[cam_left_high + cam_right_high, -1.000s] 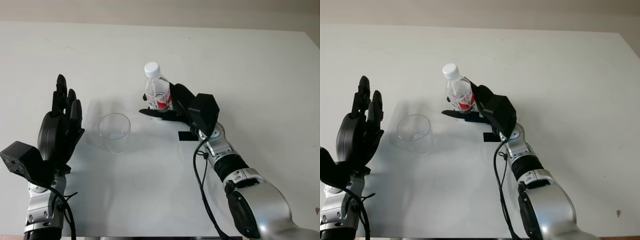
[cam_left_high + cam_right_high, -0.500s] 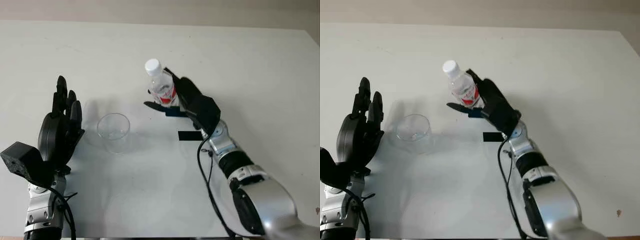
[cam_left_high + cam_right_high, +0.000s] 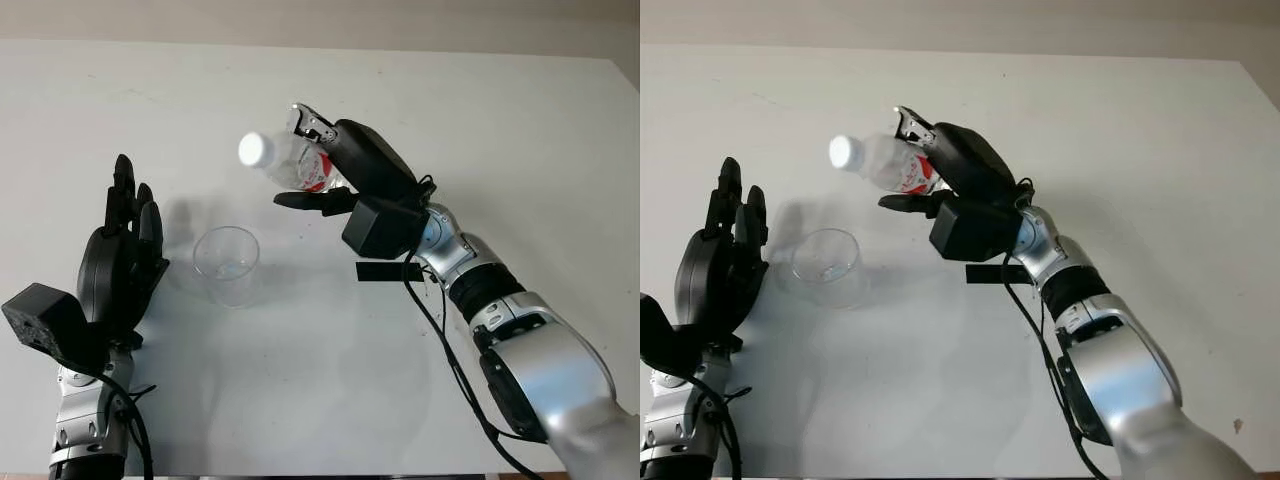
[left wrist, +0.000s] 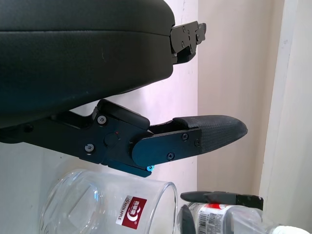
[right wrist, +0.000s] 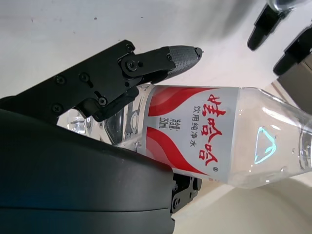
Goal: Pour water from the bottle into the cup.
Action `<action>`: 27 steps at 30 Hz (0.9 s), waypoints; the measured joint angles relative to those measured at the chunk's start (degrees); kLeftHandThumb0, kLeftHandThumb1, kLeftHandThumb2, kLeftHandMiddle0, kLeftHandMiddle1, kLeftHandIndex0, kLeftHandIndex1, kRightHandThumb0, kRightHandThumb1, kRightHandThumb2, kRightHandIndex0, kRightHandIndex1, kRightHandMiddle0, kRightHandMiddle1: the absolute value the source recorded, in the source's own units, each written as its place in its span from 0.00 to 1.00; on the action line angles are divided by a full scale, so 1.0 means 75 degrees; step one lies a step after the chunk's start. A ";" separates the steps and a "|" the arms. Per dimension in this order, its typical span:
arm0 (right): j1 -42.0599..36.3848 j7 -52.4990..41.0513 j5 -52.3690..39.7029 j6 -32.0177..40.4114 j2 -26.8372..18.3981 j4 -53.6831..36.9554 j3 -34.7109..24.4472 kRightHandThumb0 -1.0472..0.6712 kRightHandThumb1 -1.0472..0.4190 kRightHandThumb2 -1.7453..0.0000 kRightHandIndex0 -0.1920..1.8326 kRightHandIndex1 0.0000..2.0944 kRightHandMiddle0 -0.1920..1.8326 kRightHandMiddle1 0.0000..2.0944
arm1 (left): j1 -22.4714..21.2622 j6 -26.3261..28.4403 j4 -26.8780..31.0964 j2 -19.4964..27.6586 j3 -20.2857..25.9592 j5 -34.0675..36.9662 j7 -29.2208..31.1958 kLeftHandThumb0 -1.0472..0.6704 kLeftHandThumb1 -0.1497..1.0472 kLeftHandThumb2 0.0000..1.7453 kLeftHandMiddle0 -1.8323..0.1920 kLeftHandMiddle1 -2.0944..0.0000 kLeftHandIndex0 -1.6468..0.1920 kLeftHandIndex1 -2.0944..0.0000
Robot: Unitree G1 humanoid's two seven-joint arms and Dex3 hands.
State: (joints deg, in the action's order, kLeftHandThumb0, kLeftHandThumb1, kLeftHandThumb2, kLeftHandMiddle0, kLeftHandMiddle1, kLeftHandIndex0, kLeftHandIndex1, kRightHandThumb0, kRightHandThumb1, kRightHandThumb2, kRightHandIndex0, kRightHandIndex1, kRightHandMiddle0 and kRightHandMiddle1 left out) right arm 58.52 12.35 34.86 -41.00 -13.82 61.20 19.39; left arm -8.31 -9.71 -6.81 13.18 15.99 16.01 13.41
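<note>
The cup (image 3: 227,263) stands alone near the middle of the worktop (image 3: 520,120), with the open left hand (image 3: 118,262) upright just to its left, blocking that side. Above and to the right, the right hand (image 3: 345,170) holds the tilted bottle (image 3: 285,160), its capped end toward the cup, closing the far-right approach. The worktop lies bare near the cup's front and across the far and right areas.

Right hand (image 3: 940,185) at centre, wrapped around clear bottle (image 3: 883,165) with red-and-white label, bottle tipped about halfway, white cap (image 3: 843,151) pointing to 9 o'clock, still on. Clear cup (image 3: 825,266) upright on white table (image 3: 1140,150), at 7 o'clock from cap. Left hand (image 3: 715,270) open, upright, at 9 o'clock from cup.
</note>
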 measured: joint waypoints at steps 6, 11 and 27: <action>0.0315 0.1537 0.1324 -0.0047 -0.0257 0.0030 0.0883 0.36 0.00 0.85 0.62 1.00 0.48 1.00 | 0.0001 -0.0001 0.0007 -0.0045 -0.0002 0.0000 -0.0038 0.18 1.00 0.34 1.00 1.00 1.00 1.00; 0.0617 0.2615 0.2062 -0.0017 -0.0385 0.0221 0.1445 0.35 0.00 0.86 0.64 1.00 0.50 1.00 | 0.0001 -0.0006 0.0009 -0.0058 -0.0004 -0.0007 -0.0049 0.18 1.00 0.33 1.00 0.99 1.00 1.00; 0.1367 0.4797 0.3455 0.0575 -0.0659 0.0507 0.2754 0.33 0.00 0.85 0.65 1.00 0.51 1.00 | 0.0002 -0.0084 0.0009 -0.0083 -0.0015 -0.0059 -0.0081 0.17 1.00 0.33 1.00 0.99 1.00 1.00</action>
State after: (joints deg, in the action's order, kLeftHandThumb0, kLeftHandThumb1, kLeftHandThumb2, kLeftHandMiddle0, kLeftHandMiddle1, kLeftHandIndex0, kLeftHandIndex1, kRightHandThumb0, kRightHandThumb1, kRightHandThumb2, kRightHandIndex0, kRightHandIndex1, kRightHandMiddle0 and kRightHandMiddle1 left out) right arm 68.78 48.33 60.77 -36.68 -18.77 65.00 40.05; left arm -8.30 -10.34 -6.74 12.56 15.88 15.57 12.80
